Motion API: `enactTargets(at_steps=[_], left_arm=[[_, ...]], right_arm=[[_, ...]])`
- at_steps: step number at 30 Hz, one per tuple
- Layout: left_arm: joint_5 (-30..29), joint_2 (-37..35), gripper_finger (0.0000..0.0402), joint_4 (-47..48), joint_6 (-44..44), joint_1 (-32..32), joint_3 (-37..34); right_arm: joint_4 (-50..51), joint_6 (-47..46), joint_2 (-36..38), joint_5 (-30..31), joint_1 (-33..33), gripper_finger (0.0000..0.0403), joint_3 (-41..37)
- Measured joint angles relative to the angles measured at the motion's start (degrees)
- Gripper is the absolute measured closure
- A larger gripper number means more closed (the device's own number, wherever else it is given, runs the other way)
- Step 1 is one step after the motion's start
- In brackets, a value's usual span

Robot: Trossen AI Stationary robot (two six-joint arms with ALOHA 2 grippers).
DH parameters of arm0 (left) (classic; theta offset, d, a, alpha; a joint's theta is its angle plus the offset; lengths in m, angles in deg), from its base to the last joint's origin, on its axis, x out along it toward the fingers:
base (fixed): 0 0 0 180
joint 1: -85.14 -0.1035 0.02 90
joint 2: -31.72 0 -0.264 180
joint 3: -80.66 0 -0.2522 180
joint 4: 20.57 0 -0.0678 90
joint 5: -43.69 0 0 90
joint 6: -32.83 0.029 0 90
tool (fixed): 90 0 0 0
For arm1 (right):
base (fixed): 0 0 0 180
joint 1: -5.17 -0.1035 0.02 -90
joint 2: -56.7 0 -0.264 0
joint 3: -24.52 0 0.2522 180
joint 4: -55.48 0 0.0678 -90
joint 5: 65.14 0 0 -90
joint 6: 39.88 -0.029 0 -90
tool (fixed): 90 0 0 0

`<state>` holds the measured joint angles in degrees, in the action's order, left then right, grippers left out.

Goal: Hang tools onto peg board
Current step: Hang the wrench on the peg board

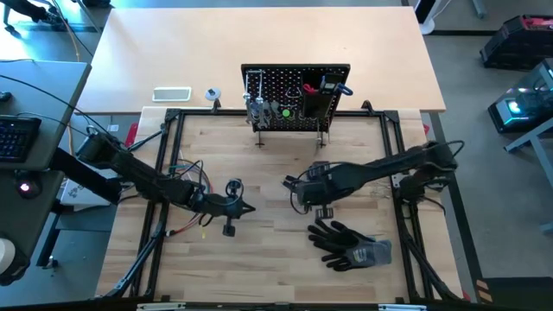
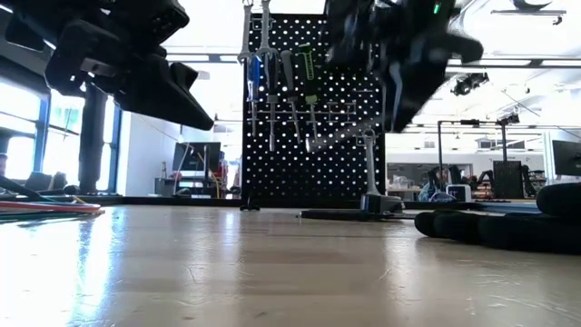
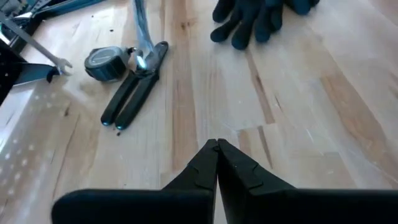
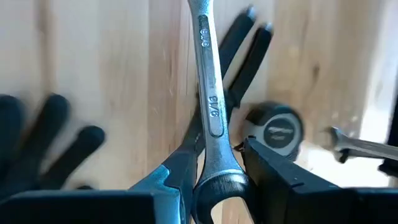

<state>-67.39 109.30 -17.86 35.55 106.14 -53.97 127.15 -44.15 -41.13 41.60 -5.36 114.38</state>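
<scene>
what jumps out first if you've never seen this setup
The right gripper near the table's middle, shut on a silver wrench held above black pliers and a small tape measure. Behind it at the table's far edge stands the black peg board, already hung with several tools. Black gloves lie at the front right, and the left gripper hovers shut at the left.

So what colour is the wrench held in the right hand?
Silver, plain metal: the wrench in the right hand shows best in the right wrist view.
</scene>
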Motion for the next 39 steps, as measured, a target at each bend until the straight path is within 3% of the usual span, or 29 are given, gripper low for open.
enactTargets(at_steps=[6, 12, 17, 23, 30, 39], left_arm=[[-0.5, 0.5, 0.0400, 1.0, 0.1, 0.0, 0.0], [-0.6, 0.5, 0.0400, 1.3, 0.4, 0.0, 0.0], [-0.6, 0.5, 0.0400, 1.3, 0.5, -0.3, 0.0], [-0.6, 0.5, 0.0400, 1.0, 0.5, -1.3, 0.0], [-0.7, 2.3, 0.0400, 0.3, 0.5, -3.1, 0.0], [1.1, 8.2, 0.0400, -4.6, -0.1, -4.3, 0.0]], right_arm=[[-0.3, -0.1, 10.5, 5.2, 0.2, 0.0297, -0.6], [-2.0, -3.0, 24.4, 11.1, 0.8, 0.0297, -6.0], [-7.1, -6.2, 34.9, 17.4, 0.8, 0.0297, -15.4], [-15.0, -12.0, 44.0, 25.0, 0.8, 0.0297, -32.2], [-29.7, -16.3, 48.0, 31.1, 0.3, 0.0297, -48.9], [-33.5, -15.4, 46.8, 36.8, 0.4, 0.0297, -53.7]])
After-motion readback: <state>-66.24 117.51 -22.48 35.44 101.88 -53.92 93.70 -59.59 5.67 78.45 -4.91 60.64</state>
